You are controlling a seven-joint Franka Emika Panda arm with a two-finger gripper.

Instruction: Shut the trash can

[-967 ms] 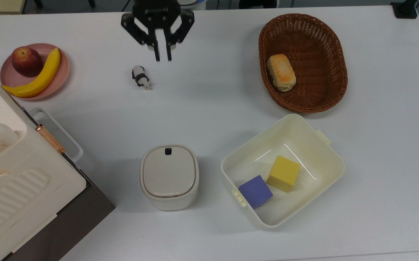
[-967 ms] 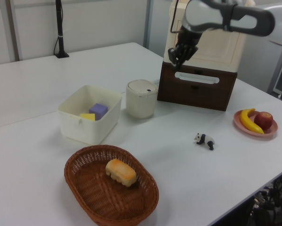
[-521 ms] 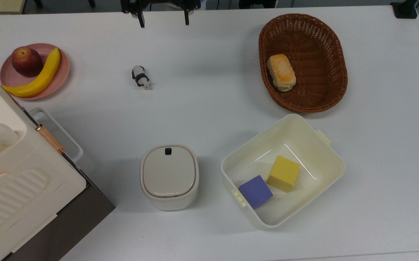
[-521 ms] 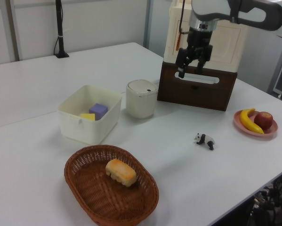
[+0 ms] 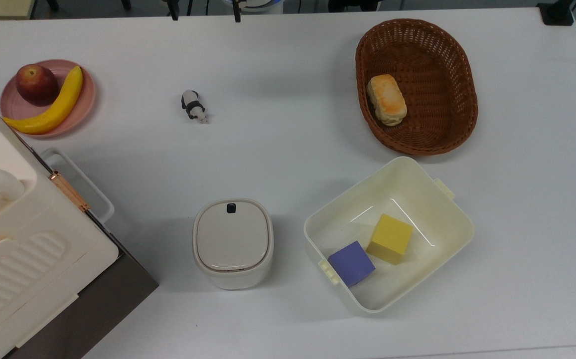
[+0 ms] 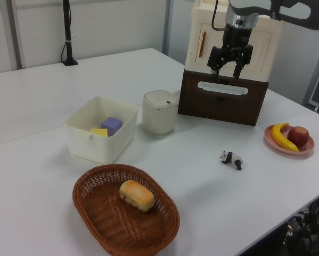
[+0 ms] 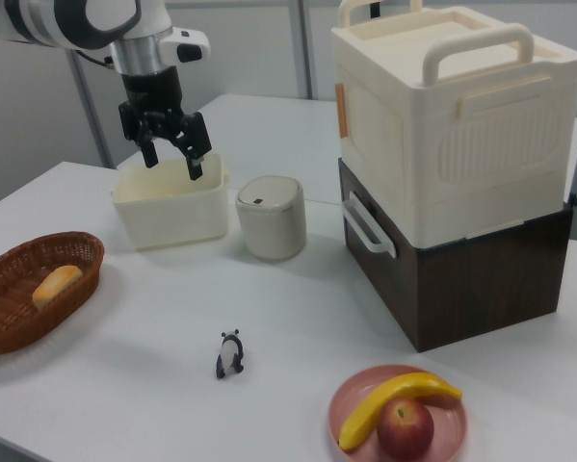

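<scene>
The trash can (image 5: 232, 244) sits between the tub (image 5: 460, 219) and the big box (image 7: 461, 144), its lid (image 5: 232, 236) lying flat, so closing looks done. My gripper (image 7: 170, 148) hangs high, fingers spread, holding nothing.

The gripper (image 5: 203, 9) is cut off by the upper edge of the top view; two fingertips (image 5: 172, 12) protrude into frame. The cream appliance (image 5: 24, 259) is cropped by the top view's left and lower edges. In the left view, the tub (image 6: 101, 129) wall conceals most of the yellow block (image 6: 99, 132). The arm (image 7: 66, 19) exits the right view's upper left corner.
</scene>
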